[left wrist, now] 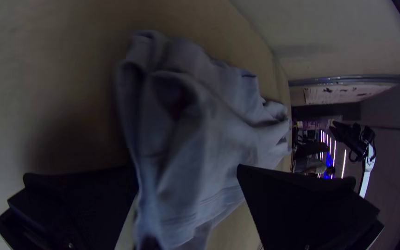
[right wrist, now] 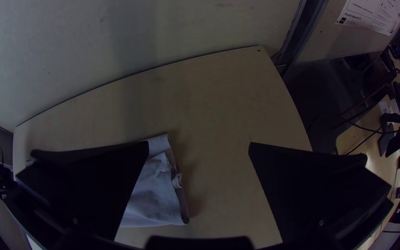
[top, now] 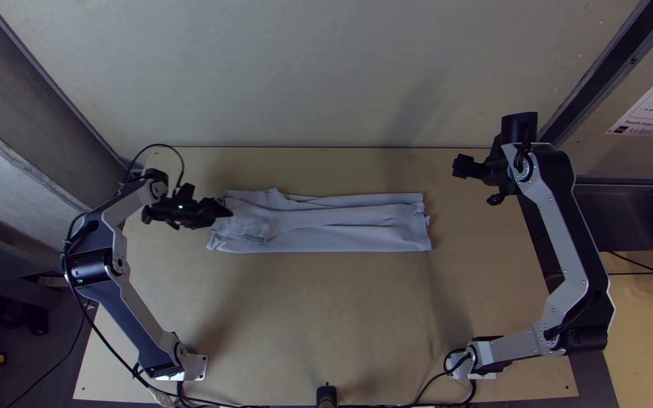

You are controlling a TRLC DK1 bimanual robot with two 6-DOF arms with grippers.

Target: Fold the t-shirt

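From up here I see the t-shirt (top: 341, 227) folded into a long strip on the table (top: 304, 317), running roughly parallel to the far edge and closer to that than to the near one. Its end toward the left edge looks rumpled. My left gripper (top: 227, 211) is at that end, fingers spread wide, with cloth showing between them; whether they touch it, I can't tell. My right gripper (top: 478, 183), also wide apart, hangs toward the far right corner, away from the fabric.
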